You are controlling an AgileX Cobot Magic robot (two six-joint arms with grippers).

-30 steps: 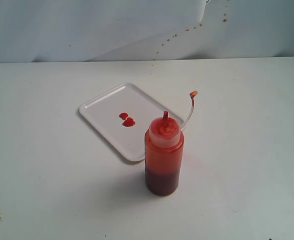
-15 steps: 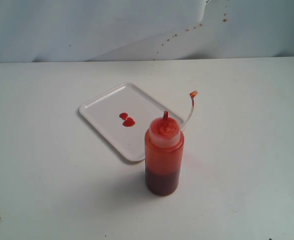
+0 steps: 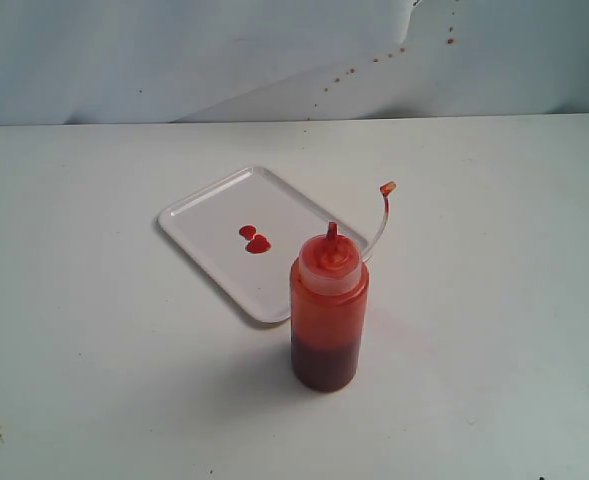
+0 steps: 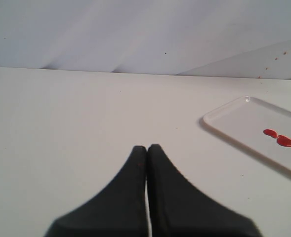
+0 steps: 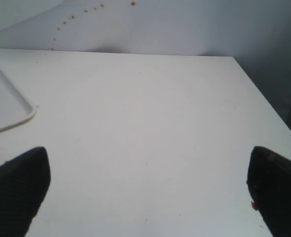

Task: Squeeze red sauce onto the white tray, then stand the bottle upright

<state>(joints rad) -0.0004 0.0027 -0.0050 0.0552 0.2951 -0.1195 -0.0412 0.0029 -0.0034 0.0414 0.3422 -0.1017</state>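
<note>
White desk (image 3: 94, 300) carries bottle (image 3: 328, 310) upright, well apart from left fingers (image 4: 138, 173) pressed together and right fingers (image 5: 17, 187) spread empty; white tray (image 3: 204, 205) ahead of left fingers holds red sauce (image 3: 258, 244), so job looks done

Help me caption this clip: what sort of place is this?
Probably a robot test bench, not a kitchen: a plain white table, a red-speckled white backdrop, and just a bottle and tray.

The bottle (image 3: 328, 315) stands upright on the table (image 3: 94, 330), just beside the tray (image 3: 214, 255). Two sauce blobs (image 3: 255, 240) lie on the tray.
</note>
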